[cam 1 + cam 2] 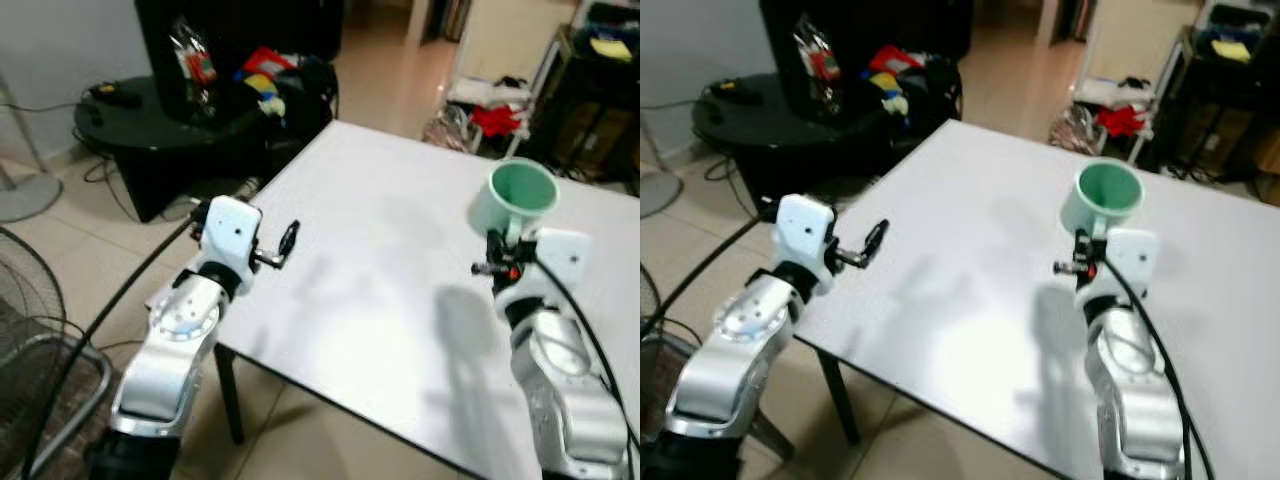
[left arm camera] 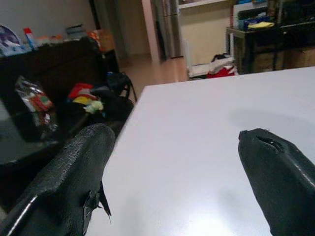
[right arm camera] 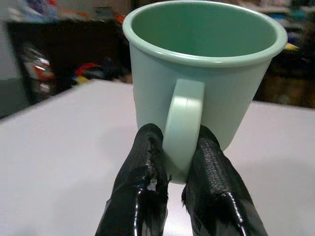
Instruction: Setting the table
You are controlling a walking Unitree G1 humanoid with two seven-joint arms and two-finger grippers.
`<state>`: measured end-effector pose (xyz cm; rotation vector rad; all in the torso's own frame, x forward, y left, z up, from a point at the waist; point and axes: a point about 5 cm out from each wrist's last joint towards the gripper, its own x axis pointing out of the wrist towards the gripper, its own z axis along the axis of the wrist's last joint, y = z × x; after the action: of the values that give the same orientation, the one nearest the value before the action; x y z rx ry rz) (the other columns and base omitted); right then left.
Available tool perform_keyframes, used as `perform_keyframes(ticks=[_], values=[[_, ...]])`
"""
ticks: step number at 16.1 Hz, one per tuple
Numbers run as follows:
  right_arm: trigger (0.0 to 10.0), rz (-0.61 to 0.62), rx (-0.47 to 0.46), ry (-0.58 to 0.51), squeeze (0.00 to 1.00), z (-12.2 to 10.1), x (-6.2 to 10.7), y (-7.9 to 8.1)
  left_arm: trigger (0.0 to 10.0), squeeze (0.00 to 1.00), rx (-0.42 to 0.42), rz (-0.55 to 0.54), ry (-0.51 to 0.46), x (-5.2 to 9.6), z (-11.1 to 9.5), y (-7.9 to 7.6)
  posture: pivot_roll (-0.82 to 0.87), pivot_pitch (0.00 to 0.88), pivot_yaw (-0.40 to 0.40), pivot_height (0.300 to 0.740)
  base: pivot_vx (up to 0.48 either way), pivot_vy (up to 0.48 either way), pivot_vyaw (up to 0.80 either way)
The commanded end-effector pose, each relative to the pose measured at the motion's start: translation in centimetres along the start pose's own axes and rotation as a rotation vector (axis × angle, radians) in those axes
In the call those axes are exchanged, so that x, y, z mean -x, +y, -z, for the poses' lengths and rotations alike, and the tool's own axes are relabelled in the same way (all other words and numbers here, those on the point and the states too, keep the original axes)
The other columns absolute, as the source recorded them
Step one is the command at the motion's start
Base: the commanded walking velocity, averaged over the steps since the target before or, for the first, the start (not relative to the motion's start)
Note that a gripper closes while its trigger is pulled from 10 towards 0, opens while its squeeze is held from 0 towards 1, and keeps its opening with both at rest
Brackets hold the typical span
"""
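A pale green mug [image 1: 522, 195] is held upright well above the white table [image 1: 390, 290], on its right side. My right gripper [image 3: 178, 162] is shut on the mug's handle [image 3: 183, 123], one black finger on each side. The mug [image 3: 202, 73] looks empty inside. My left gripper [image 1: 289, 240] hovers over the table's left edge, open, with nothing between its fingers [image 2: 74, 167].
A black round side table [image 1: 150, 125] with a snack bag [image 1: 193, 62] and a dark bag with colourful items [image 1: 270, 80] stands beyond the table's left corner. A fan [image 1: 30, 330] stands on the floor at left. Shelves and red cloth [image 1: 497, 118] lie at the back.
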<state>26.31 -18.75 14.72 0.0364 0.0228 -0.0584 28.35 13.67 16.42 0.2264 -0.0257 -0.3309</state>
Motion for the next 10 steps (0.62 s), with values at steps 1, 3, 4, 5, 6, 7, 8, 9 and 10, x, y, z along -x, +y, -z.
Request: perform_keyframes(ticks=[1,3,4,5,6,7,8,9,10], values=[[10.0,-0.088,-0.032,0.023,0.00,0.2,-0.3,1.3,10.0,0.00,-0.009,0.012,0.004,0.3,0.1,0.3,-0.02,0.004,-0.044,0.740,0.000,0.000,0.00],[10.0,-0.157,0.013,0.067,0.00,0.7,-1.0,1.9,10.0,0.00,-0.021,0.100,0.015,0.5,0.2,-0.6,-0.02,0.011,-0.047,0.740,0.000,0.000,0.00],[10.0,-0.167,0.024,0.091,0.00,0.9,-1.7,1.9,10.0,0.00,-0.020,0.148,0.014,0.6,0.1,-1.0,-0.02,0.024,-0.047,0.740,0.000,0.000,0.00],[10.0,-0.190,0.044,0.127,0.00,1.3,-2.6,2.0,10.0,0.00,-0.018,0.211,0.016,0.9,0.1,-1.5,-0.02,0.029,-0.045,0.740,0.000,0.000,0.00],[10.0,-0.215,0.063,0.153,0.00,1.7,-3.1,2.1,10.0,0.00,-0.018,0.250,0.022,1.1,0.1,-1.8,-0.01,0.034,-0.046,0.740,0.000,0.000,0.00],[10.0,-0.239,0.070,0.173,0.00,2.2,-3.7,2.4,10.0,0.00,-0.011,0.293,0.036,1.4,0.2,-1.9,-0.01,0.039,-0.046,0.740,0.000,0.000,0.00],[10.0,-0.242,0.061,0.183,0.00,2.6,-3.9,2.5,10.0,0.00,0.000,0.322,0.041,1.5,0.3,-2.0,-0.01,0.043,-0.047,0.740,0.000,0.000,0.00],[10.0,-0.243,0.046,0.192,0.00,3.0,-4.3,2.6,10.0,0.00,0.019,0.343,0.054,1.7,0.3,-2.1,-0.01,0.043,-0.047,0.740,0.000,0.000,0.00],[10.0,-0.255,0.015,0.200,0.00,3.7,-4.9,3.0,10.0,0.00,0.019,0.385,0.078,1.9,0.5,-2.3,0.00,0.051,-0.041,0.740,0.000,0.000,0.00]])
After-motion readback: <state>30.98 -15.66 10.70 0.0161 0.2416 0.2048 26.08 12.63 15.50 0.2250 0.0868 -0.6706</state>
